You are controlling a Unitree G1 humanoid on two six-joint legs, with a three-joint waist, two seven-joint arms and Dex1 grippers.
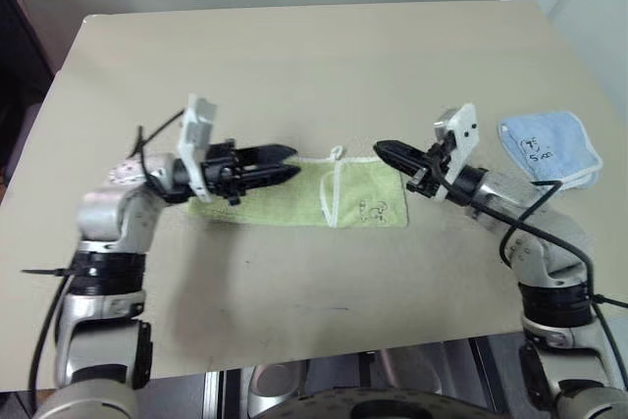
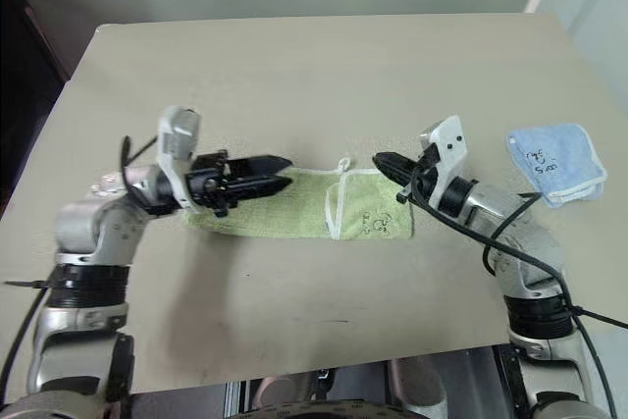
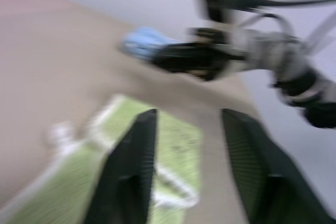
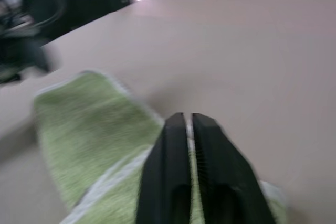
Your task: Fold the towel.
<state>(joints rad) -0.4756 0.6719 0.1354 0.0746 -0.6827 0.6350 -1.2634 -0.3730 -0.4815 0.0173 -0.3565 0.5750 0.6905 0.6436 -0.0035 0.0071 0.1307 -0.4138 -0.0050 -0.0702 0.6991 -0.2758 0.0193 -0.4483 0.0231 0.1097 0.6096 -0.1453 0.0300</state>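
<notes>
The light green towel (image 1: 294,198) lies flat on the table as a long folded strip, with its right part lapped over and showing a white edge. Its small white loop tag (image 1: 338,153) sits at the far edge and a black doodle (image 1: 375,209) near the right end. My left gripper (image 1: 289,164) hovers above the towel's left half, pointing right, open with nothing between its fingers (image 3: 131,161). My right gripper (image 1: 383,151) hovers above the towel's right end, pointing left, its fingers (image 4: 176,145) pressed almost together and holding nothing.
A smaller light blue cloth (image 1: 548,149) lies folded at the table's right edge, just beyond my right arm. The beige table (image 1: 294,66) stretches bare behind the towel. Its front edge runs close below both arms.
</notes>
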